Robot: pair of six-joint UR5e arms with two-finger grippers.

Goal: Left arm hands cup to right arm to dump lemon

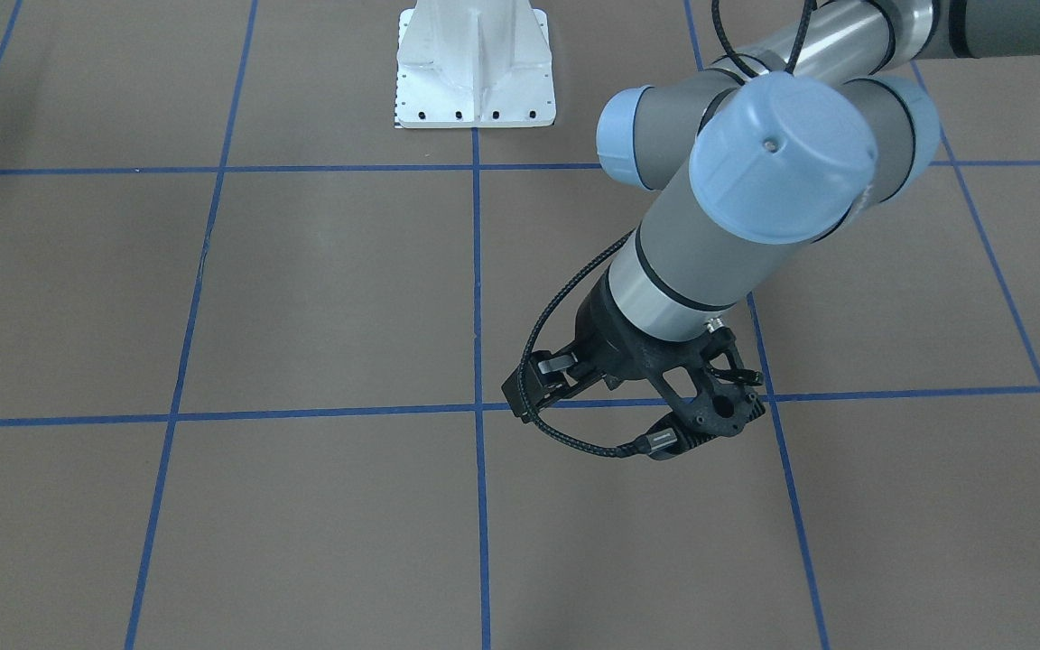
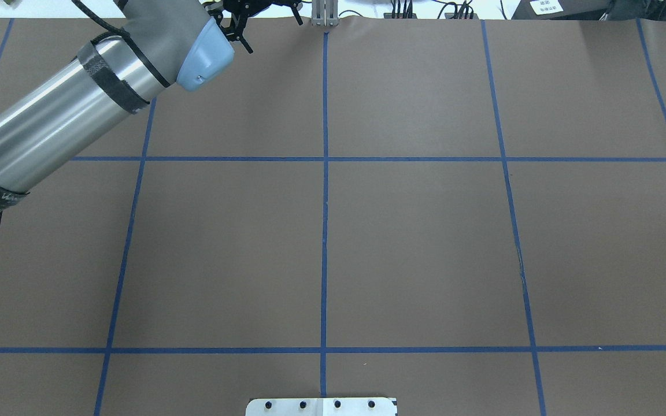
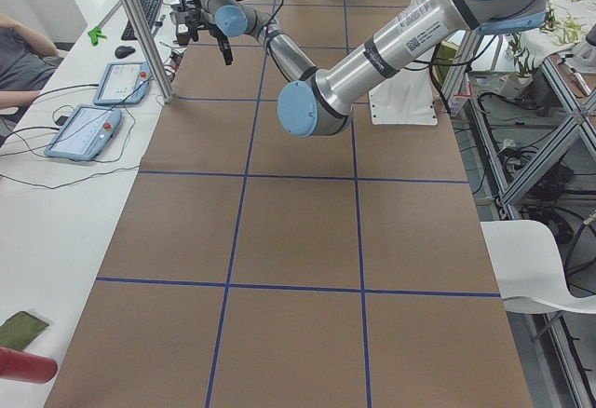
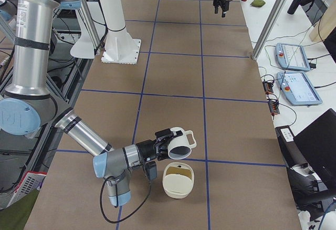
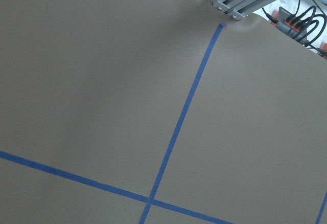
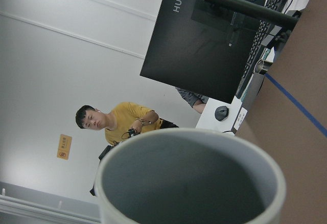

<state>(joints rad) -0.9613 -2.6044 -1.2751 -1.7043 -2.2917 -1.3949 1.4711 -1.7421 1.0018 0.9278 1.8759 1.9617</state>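
Cream cup (image 4: pixel 178 145), lower centre at right gripper (image 4: pixel 164 140), tipped: judged rigid, slick, chippable, best pinched across the wall; this gripper is closed on it, left gripper (image 1: pixel 691 406) is spread wide.

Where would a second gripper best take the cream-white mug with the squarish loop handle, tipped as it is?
Probably by the handle, coming from the side away from the right gripper. The mug is tipped over the cream bowl, the gripper is against its opposite wall, and the handle sticks out free.
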